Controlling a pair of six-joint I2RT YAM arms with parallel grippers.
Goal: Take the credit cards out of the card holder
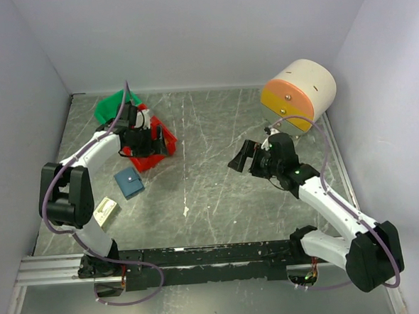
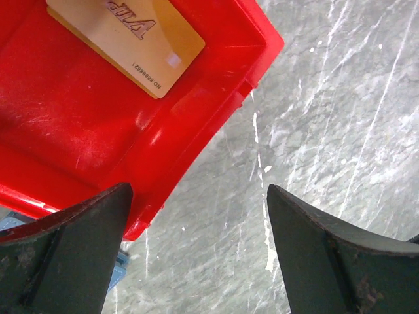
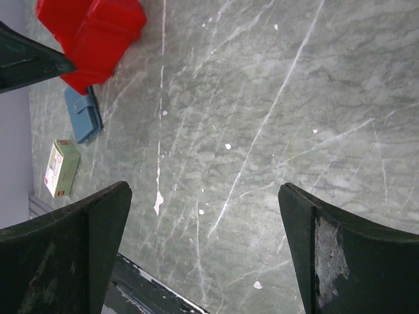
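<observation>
Hovering above the red bin (image 2: 78,131) holding a gold card (image 2: 131,39), left claw (image 2: 200,196) gapes empty; right claw (image 3: 204,190) likewise apart.

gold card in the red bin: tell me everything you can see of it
The card is a thin, flat, gold-tan rectangle, plastic-looking, with rounded corners. It carries dark "VIP" lettering, a small line of digits starting "NO" along one edge, and a pale square near a corner. It lies face up on the floor of the red bin, skewed to the walls, partly cut off by the left wrist view's edge. The left gripper is open and clear of it.
</observation>
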